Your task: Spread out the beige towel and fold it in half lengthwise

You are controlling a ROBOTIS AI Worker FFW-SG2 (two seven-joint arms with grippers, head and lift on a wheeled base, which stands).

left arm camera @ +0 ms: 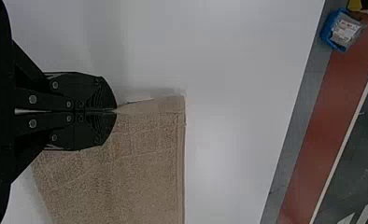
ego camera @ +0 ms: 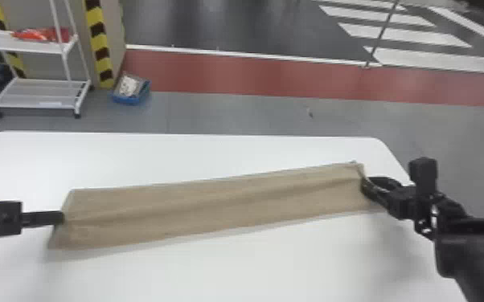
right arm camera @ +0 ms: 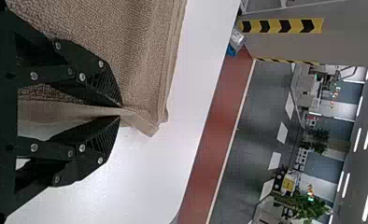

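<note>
Industrial hall or workshop: yellow-black hazard tape [ego camera: 99, 40], red floor lane [ego camera: 253, 78], crosswalk stripes [ego camera: 434, 59].

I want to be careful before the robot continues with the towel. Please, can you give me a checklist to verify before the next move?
1. Left gripper shut on the towel's left end: ok.
2. Right gripper shut on the towel's right end: not ok, it is partly open.
3. Beige towel spread long between both grippers, without a twist: ok.
4. Towel smooth: not ok, a long crease runs along it and the right end is bunched at the fingertips.
5. Towel within the outline of the white table in the head view: ok.
6. Layers lined up under the top one: cannot tell, the top surface hides them.
</note>
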